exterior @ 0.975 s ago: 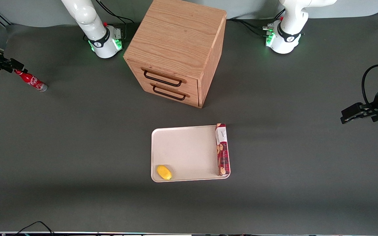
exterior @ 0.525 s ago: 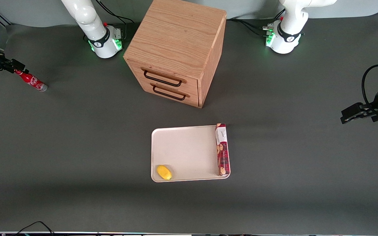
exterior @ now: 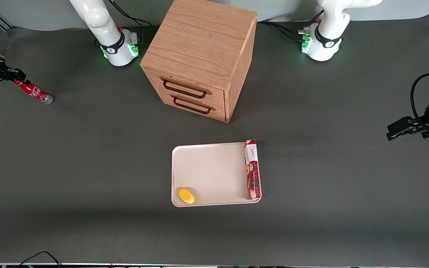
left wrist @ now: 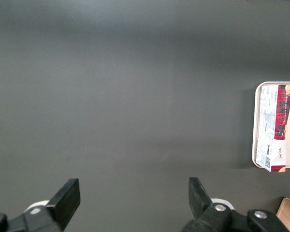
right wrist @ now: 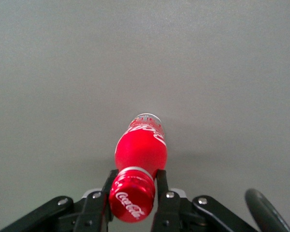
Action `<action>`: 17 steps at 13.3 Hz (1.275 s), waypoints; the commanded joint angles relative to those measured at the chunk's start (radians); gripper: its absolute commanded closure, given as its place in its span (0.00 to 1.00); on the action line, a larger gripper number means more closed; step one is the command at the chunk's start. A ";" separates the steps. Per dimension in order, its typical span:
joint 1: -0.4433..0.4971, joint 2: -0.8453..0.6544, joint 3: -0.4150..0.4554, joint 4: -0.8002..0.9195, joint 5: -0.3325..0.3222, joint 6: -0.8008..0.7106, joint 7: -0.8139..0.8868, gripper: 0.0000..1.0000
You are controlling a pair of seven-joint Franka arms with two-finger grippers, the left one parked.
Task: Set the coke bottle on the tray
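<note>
Matte dark-grey table (exterior: 88, 156) carries oak-grain wooden cabinet (exterior: 199, 56), boxy, two drawers with black wire handles. Nearer front camera: flat off-white tray (exterior: 210, 171), rounded corners, low rim, holding long red cookie box (exterior: 252, 170) along one edge and small yellow lemon-shaped piece (exterior: 186, 195) in corner. Toward working arm's end of table, well apart from tray: glossy red coke bottle (right wrist: 140, 152), white "Coca-Cola" script on body and cap, silvery base on table. Black gripper (right wrist: 131, 195) clamped on bottle neck just below cap.
</note>
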 commanded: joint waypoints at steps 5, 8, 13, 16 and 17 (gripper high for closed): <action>-0.002 -0.071 0.063 0.036 0.029 -0.104 -0.034 1.00; -0.002 -0.134 0.121 0.104 0.029 -0.233 -0.024 1.00; -0.002 -0.182 0.184 0.364 0.015 -0.513 -0.025 1.00; -0.002 -0.208 0.203 0.568 -0.027 -0.739 -0.024 1.00; -0.002 -0.208 0.204 0.607 -0.032 -0.790 -0.024 1.00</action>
